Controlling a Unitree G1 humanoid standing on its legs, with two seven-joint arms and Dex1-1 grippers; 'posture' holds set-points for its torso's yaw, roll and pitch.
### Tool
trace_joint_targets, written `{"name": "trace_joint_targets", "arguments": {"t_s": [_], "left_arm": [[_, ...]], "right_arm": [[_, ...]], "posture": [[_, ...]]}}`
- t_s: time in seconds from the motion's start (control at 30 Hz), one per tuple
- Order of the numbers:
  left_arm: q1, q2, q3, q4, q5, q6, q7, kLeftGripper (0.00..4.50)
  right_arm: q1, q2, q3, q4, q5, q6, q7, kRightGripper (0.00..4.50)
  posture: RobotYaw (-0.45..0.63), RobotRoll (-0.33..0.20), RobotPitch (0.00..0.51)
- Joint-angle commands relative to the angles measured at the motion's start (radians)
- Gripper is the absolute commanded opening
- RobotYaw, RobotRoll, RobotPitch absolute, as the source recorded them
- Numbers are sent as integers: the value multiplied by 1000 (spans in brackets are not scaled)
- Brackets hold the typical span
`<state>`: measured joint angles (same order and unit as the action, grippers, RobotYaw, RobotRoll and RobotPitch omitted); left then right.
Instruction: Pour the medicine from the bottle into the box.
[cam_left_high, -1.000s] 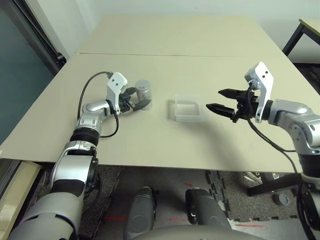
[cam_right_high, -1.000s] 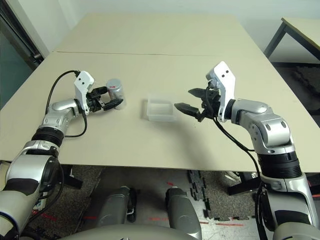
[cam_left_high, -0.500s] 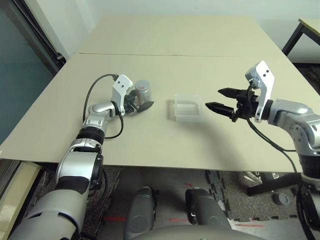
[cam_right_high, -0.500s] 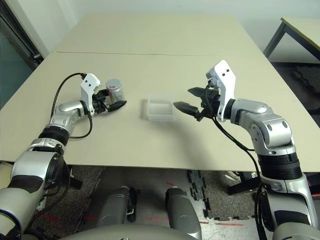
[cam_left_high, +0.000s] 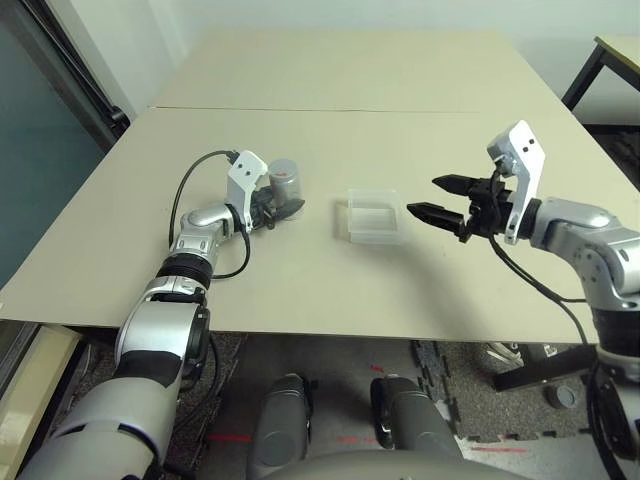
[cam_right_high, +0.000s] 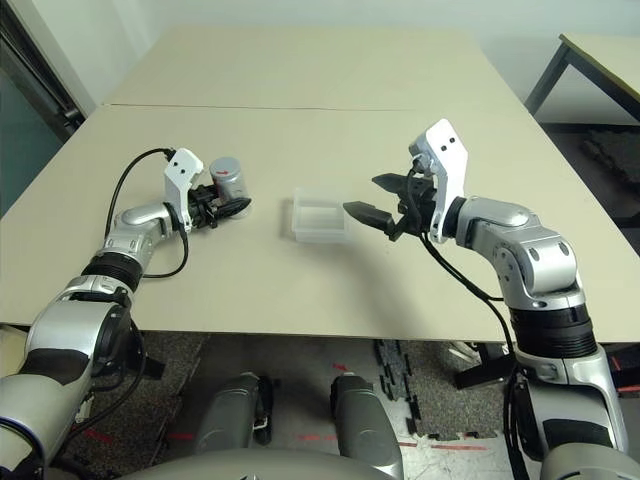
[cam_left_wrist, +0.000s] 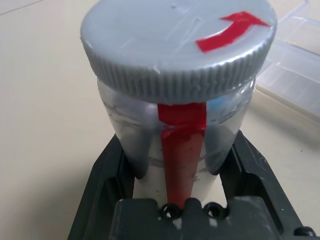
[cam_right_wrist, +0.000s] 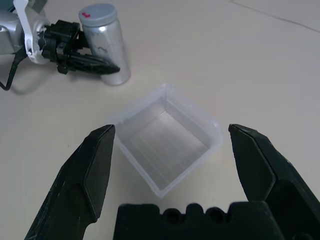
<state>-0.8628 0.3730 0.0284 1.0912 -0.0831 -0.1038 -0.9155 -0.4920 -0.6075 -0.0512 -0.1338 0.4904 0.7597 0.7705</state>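
Note:
The silver-grey bottle (cam_left_high: 284, 178) stands upright on the table, left of centre, with a red arrow on its grey cap (cam_left_wrist: 175, 50). My left gripper (cam_left_high: 285, 198) is shut on the bottle's lower body, one finger (cam_right_wrist: 95, 65) on each side. The clear plastic box (cam_left_high: 375, 217) lies about a hand's width to the right of the bottle and looks empty. Just right of the box, a little above the table, my right gripper (cam_left_high: 425, 196) hangs open and holds nothing. In the right wrist view its fingers (cam_right_wrist: 97, 165) frame the box (cam_right_wrist: 167, 142).
The beige table (cam_left_high: 330, 290) has a seam running across behind the bottle and bare room all around. A dark panel (cam_left_high: 40, 150) borders the table's left side. Another table's corner (cam_left_high: 615, 55) stands at the far right. A black cable (cam_left_high: 195, 180) loops off my left wrist.
My left gripper has slid forward around the bottle and closed on it. My right gripper has drifted slightly left toward the box. Bottle and box stay in place.

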Motion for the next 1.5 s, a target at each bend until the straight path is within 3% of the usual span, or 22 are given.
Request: {"name": "trace_joint_targets", "arguments": {"t_s": [0.03, 0.3, 0.5, 0.67, 1.0, 1.5], "left_arm": [[-24, 6, 9, -121, -45, 66, -80, 2499], [51, 109, -64, -604, -121, 365, -296, 2499], [101, 149, -116, -803, -161, 489, -360, 2499], [114, 141, -145, -845, -177, 524, -367, 2499], [105, 124, -173, -847, -186, 525, -374, 2499], [95, 87, -190, -867, -187, 544, -367, 2499]], "right_arm": [[-20, 5, 19, 42, -12, -22, 16, 4500], [-157, 32, 57, 99, 10, -8, 88, 4500], [-288, 71, 99, 109, 23, 15, 138, 4500], [-348, 93, 137, 88, 35, 39, 175, 4500], [-356, 151, 155, 30, 84, 90, 182, 4500], [-367, 199, 194, 66, 25, 26, 162, 4500]], "posture": [[9, 0, 94], [62, 0, 84], [83, 0, 78], [87, 0, 75], [87, 0, 70], [87, 0, 61]]}}
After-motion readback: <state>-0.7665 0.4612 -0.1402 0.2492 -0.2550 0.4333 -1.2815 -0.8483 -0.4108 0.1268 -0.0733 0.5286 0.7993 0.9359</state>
